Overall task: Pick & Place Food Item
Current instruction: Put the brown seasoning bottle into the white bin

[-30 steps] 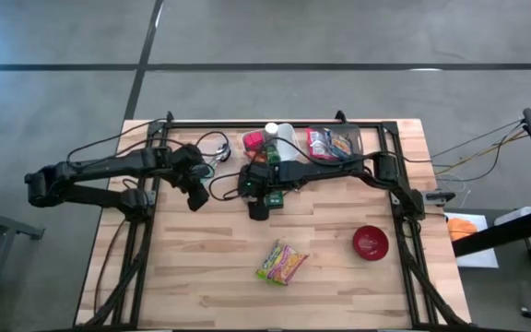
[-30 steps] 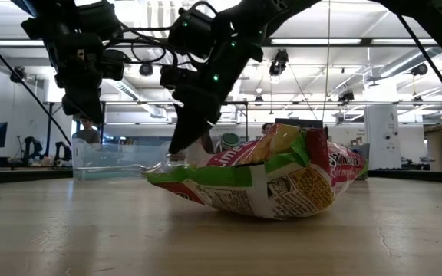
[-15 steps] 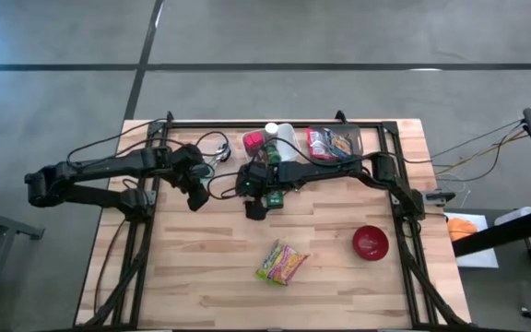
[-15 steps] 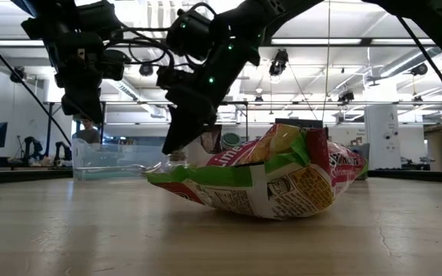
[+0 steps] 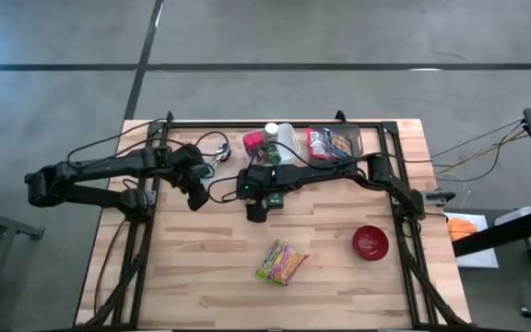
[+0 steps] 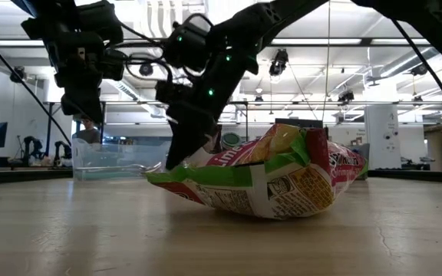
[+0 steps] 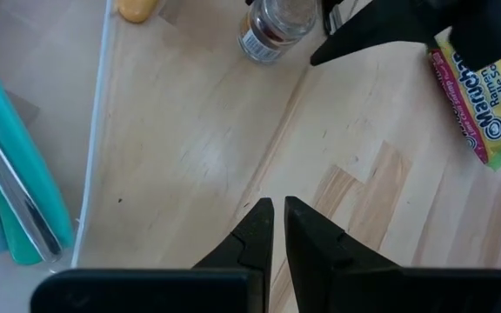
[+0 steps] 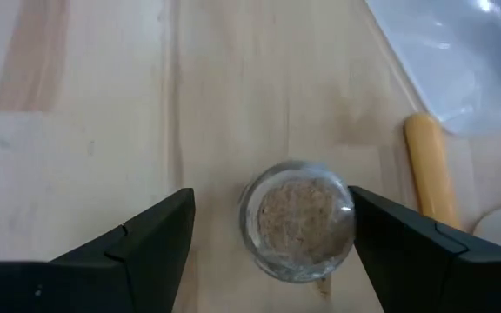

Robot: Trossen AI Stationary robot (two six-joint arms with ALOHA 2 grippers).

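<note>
The pick was only being set up: the right gripper (image 8: 296, 230) hung over a small glass jar (image 8: 297, 221) with its jaws spread wide on either side and not yet touching it, so grasping, lifting and placing all remained. The jar stood upright on the wooden table (image 5: 201, 277) near the back items, its long axis vertical and its end facing straight up at the wrist camera, showing tan contents. The left gripper (image 7: 277, 228), jaws closed on nothing, waited above bare table nearby. The ramen packet (image 5: 282, 262) lay untouched nearer the front.
</note>
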